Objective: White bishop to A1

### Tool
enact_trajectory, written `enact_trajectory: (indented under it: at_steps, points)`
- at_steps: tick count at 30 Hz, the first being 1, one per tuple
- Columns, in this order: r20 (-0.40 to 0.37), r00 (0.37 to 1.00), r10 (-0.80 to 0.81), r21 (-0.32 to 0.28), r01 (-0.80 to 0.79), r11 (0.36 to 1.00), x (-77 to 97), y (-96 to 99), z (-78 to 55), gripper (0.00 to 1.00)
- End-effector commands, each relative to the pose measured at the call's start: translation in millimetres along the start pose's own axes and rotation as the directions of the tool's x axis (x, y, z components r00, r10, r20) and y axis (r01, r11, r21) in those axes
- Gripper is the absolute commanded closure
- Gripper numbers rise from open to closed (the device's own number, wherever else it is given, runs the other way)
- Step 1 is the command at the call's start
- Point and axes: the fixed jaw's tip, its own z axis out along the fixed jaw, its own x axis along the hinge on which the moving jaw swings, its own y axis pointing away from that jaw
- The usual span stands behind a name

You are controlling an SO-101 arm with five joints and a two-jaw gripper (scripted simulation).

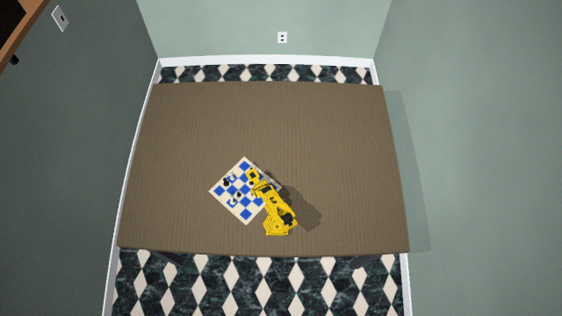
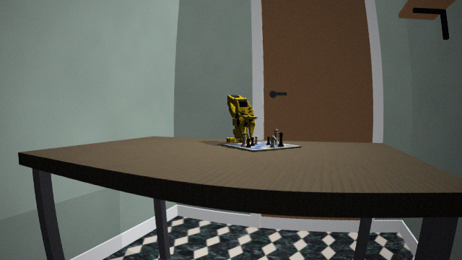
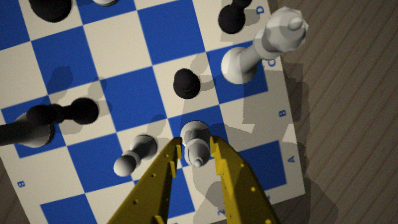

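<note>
Green-walled room, brown desk (image 1: 334, 132), small blue/white board (image 1: 247, 216) near the front edge, yellow arm (image 1: 277, 211) at the board's corner.

Bishop (image 3: 195, 142): upright, on a blue sq that reads as B2 from the edge letters. A1 (image 3: 265, 165) is the blue corner sq, one step diagonal, right of the bishop and nearer the arm in the wrist view. It looks free.

Key relation: the bishop sits right between the fingers of the hand (image 3: 195, 146), long axis vertical, roughly along the line of approach. No sideways offset worth fixing that I can see.

Hand state: only a narrow gap, one finger each side of the bishop's head, not clamped, so it's holding nothing yet. Can't tell from the wrist view if a pad touches.

Arm pose: folded over, wrist pointing steeply down over the board's near corner, per ext view.

Neighbours: white pawn (image 3: 131, 156) just left of the left finger, black pawn (image 3: 186, 83) a sq beyond. My guess is the pawn is the main knock risk.
</note>
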Motion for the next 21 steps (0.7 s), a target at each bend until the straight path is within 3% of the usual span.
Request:
enact_trajectory:
  at_steps: [1, 21]
  points:
    - [-0.004, 1.0, 0.0, -0.005, 0.0, 1.0, -1.0, 1.4, -1.0, 0.9]
    - [-0.004, 1.0, 0.005, 0.004, -0.005, 1.0, -1.3, -1.3, -1.2, 0.9]
